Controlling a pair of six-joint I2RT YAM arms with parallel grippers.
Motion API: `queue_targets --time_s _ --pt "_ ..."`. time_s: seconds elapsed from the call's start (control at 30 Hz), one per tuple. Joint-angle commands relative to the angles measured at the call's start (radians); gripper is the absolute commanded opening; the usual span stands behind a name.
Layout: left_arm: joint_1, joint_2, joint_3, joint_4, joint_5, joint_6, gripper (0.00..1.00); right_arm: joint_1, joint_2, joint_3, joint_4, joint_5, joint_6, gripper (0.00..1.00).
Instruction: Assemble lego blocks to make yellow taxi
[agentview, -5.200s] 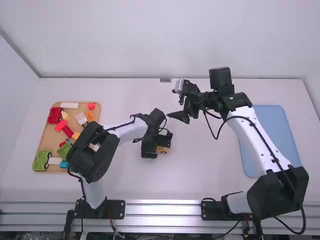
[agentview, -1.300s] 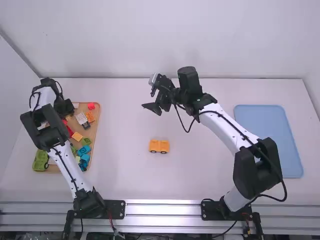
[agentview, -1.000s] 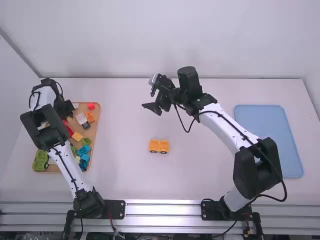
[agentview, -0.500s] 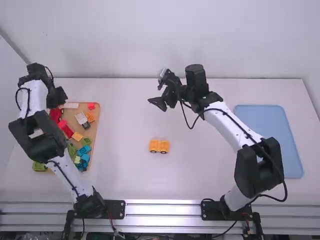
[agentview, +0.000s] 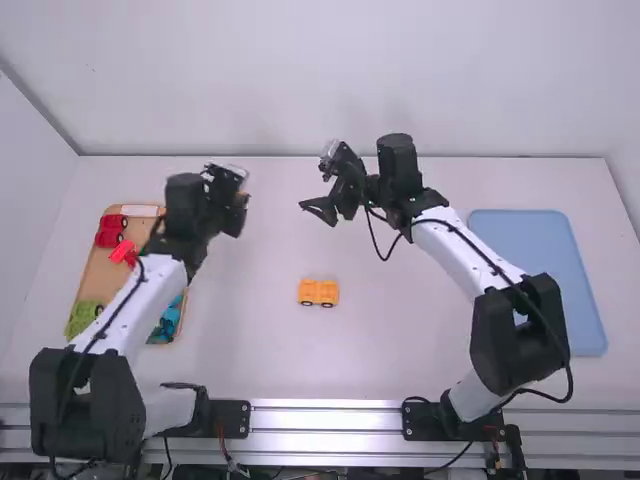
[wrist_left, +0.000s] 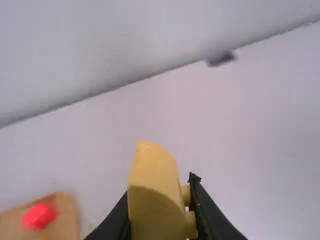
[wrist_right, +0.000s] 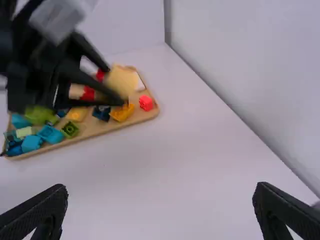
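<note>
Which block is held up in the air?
The pale yellow block with the rounded end, held in the left arm's fingers; the other blocks rest on the tray or table.

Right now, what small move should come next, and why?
Probably ease the left tool toward the right gripper to hand the block over: the tool grips a curved yellow block, likely a taxi part, and the orange wheeled piece stands on the table without it.

White bench (agentview: 400, 365), pale grey-white wall (agentview: 320, 80). Plain orange-yellow car base (agentview: 318, 291) with black wheels. Rounded block (wrist_left: 152, 195) in soft yellow. Tan tray (agentview: 90, 272) carrying bright red block (wrist_right: 146, 103), orange block (wrist_right: 121, 113), blue block (wrist_right: 32, 144) and olive-green block (wrist_right: 69, 129). Solid light blue tray (agentview: 545, 275). Both arms (agentview: 458, 243) white with black joints.
</note>
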Motion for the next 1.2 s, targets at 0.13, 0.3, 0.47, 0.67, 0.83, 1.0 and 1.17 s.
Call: queue_targets --time_s 0.13,0.3,0.47,0.67,0.83,1.0,1.17 --pt "-0.138 -0.039 -0.192 0.322 0.052 0.032 0.04 -0.109 -0.019 -0.254 0.427 -0.287 0.304 0.96" --pt "-0.170 0.024 -0.202 0.444 0.167 -0.041 0.02 -0.122 -0.019 -0.370 0.684 -0.297 0.471 0.89" --pt "-0.206 0.110 -0.202 0.547 0.218 -0.040 0.02 -0.106 -0.019 -0.382 0.701 -0.289 0.541 0.53" --pt "-0.270 0.191 -0.202 0.664 0.213 -0.031 0.02 -0.110 -0.019 -0.382 0.695 -0.275 0.571 0.64" --pt "-0.299 0.200 -0.202 0.677 0.216 -0.004 0.02 -0.108 -0.019 -0.373 0.623 -0.272 0.550 0.59" --pt "-0.334 0.200 -0.202 0.644 0.160 0.040 0.02 -0.108 -0.019 -0.286 0.339 -0.272 0.405 0.55" --pt "-0.347 0.200 -0.202 0.622 0.114 0.056 0.02 -0.074 -0.019 -0.209 0.133 -0.203 0.273 0.56"
